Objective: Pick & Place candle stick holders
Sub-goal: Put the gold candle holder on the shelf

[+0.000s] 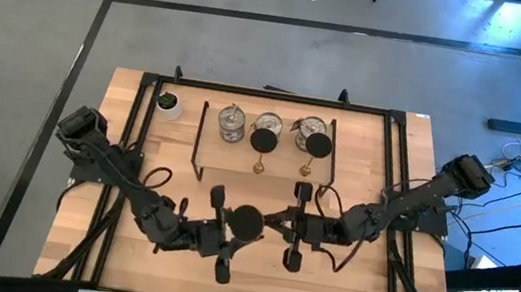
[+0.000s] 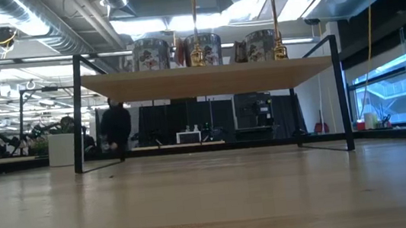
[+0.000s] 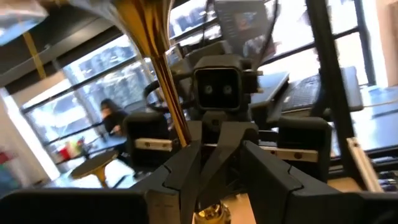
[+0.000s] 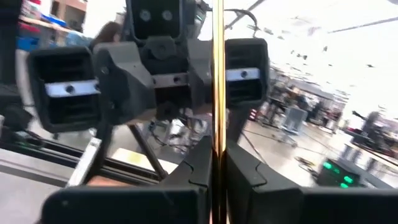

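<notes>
— Right gripper [image 4: 217, 180]: closed tight on the gold stem of the third candle stick holder [image 1: 248, 221]. Left gripper [image 3: 208, 186]: still part open around the same stem, probably a handover.
— Where?
— Six o'clock, mid-table. Other two sticks and the silvery cups [image 1: 232, 122] at twelve, on the black wire rack [image 1: 202, 148].

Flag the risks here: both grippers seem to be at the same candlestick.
1. Handover: the right gripper clamps one brass candlestick at mid-table, the left gripper still part open around it. If the left closes too and neither opens before the arms part, it could bend or get tugged loose; if both open, it drops.
2. The rack already carries two candlesticks and three cups; placing the third could topple them.
</notes>
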Motion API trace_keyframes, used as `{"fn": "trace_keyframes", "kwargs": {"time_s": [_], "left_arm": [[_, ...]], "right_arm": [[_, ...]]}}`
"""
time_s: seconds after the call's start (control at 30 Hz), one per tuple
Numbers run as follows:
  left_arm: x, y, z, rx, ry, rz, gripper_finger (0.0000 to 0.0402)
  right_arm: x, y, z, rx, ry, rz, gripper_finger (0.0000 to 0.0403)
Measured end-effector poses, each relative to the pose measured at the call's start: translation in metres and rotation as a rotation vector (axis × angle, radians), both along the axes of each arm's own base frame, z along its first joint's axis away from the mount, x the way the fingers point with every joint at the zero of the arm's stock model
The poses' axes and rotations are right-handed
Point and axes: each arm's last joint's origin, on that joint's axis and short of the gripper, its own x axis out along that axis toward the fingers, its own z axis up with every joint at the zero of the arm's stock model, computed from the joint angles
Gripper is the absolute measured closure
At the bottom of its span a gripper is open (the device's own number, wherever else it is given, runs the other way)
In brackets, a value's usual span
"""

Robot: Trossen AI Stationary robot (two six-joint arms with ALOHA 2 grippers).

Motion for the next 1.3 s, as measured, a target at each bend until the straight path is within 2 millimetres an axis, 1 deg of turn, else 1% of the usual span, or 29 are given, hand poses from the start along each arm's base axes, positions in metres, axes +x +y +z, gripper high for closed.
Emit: {"fn": "trace_keyframes", "kwargs": {"time_s": [0.13,0.23,0.43,0.6,0.77,0.9,1.0,1.23,1.3], "left_arm": [[-0.003,0.0,0.002,0.001,-0.007,0.055,0.0288],[-0.003,-0.001,0.003,0.005,-0.01,0.05,0.0288],[-0.003,0.003,0.004,-0.006,-0.007,0.108,0.0288],[0.002,0.006,0.004,0.001,-0.02,0.04,0.0288],[0.006,0.01,0.004,-0.005,-0.033,-0.019,0.0288],[0.008,0.012,0.003,-0.017,-0.026,-0.025,0.029],[0.008,0.012,0.002,-0.016,-0.019,-0.018,0.0304],[0.006,0.009,0.002,0.006,-0.014,-0.029,0.0378],[0.006,0.008,0.002,0.001,-0.015,-0.033,0.0388]], "right_arm": [[0.0,-0.001,0.0,-0.004,0.002,-0.025,0.0379],[0.0,0.0,0.0,0.0,-0.001,0.002,0.0379],[0.0,0.001,0.0,-0.004,-0.002,0.037,0.0379],[0.002,-0.001,-0.001,0.027,0.004,0.085,0.0379],[0.004,-0.003,-0.002,0.031,0.018,0.08,0.0379],[0.005,-0.005,-0.003,0.037,0.026,0.074,0.0379],[0.005,-0.006,-0.003,0.038,0.026,0.073,0.0379],[0.005,-0.006,-0.004,0.029,0.03,0.072,0.0379],[0.005,-0.005,-0.004,0.023,0.031,0.073,0.0379]]}}
